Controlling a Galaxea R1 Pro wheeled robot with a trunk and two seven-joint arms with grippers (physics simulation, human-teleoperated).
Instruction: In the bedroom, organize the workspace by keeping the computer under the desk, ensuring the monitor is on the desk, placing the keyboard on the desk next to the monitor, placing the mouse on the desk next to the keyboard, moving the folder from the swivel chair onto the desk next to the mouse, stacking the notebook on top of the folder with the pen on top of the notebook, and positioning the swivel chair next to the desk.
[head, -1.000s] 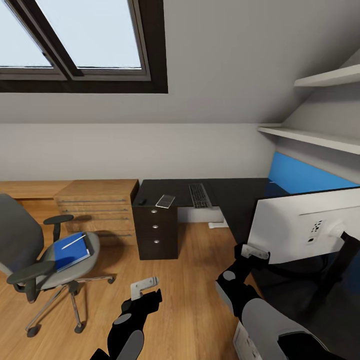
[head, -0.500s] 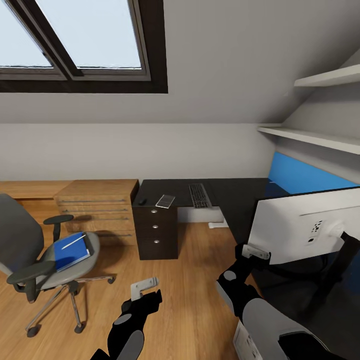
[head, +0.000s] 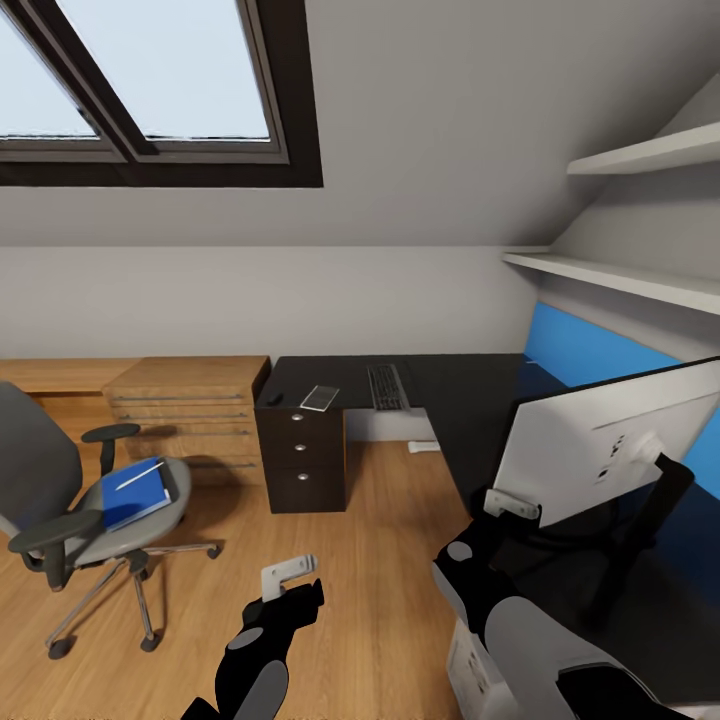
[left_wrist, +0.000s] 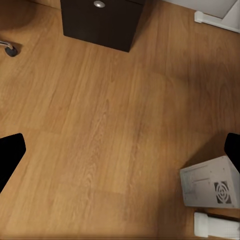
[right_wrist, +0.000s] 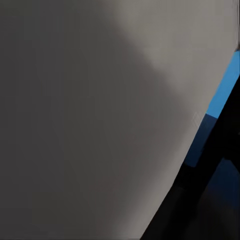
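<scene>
1. Monitor (head: 600, 440) stands tilted on the bench (head: 450, 385), white back showing; right tool (head: 512, 505) sits at its lower edge, can't tell its jaws.
2. Left tool (head: 288, 575) hangs over the floor, jaws apart.
3. Folder (head: 132, 492) with pen (head: 137, 474) on the chair (head: 70, 500); keyboard (head: 385, 386), notebook (head: 320, 397), mouse (head: 273, 398) on the bench; computer (left_wrist: 210, 186) on the floor.

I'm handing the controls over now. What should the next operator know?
Left gripper open and empty over the floor. Right gripper by the monitor's back; grip unclear.
Monitor, keyboard, notebook and mouse are on the desk. Folder with pen lies on the chair. Computer stands on the floor.
Left: move folder to desk, stack notebook and pen, group items, park chair.
</scene>
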